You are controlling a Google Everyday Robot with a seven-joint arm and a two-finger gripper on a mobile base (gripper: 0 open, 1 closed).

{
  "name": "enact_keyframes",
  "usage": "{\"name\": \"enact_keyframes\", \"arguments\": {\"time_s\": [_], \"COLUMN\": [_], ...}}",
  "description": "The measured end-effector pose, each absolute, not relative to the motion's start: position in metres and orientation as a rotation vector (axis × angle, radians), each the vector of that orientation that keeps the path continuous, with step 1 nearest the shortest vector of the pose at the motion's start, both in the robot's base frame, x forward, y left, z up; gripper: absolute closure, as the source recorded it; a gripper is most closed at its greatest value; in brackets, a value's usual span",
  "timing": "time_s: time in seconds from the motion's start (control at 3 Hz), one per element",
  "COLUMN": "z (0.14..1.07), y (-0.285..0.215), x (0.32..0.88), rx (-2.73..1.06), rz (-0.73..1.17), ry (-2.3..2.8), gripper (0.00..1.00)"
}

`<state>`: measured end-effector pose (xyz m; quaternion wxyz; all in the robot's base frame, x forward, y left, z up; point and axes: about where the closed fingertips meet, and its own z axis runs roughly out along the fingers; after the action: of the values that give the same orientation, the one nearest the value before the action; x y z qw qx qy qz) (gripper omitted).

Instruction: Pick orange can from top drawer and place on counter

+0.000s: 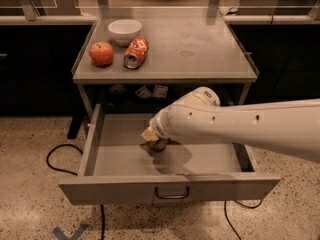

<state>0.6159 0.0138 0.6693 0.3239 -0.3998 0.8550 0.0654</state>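
Observation:
The top drawer is pulled open below the counter. My white arm reaches in from the right, and my gripper is low inside the drawer, left of its middle. A small dull brownish can, the orange can, stands on the drawer floor right under and against the gripper's tip. The arm hides most of it. I cannot tell whether the gripper holds it.
On the counter's left part are a white bowl, a red apple and a dented red-orange can lying on its side. A black cable runs over the floor left of the drawer. The drawer front carries a pull handle.

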Motion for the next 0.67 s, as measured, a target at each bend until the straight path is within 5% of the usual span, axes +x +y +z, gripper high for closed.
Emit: {"name": "enact_keyframes", "arguments": {"time_s": [0.67], "z": [0.6694], "y": [0.0139], "x": [0.6158], "rx": [-1.049], "rz": [0.171], "ry": [2.243], "gripper": [0.89]}}
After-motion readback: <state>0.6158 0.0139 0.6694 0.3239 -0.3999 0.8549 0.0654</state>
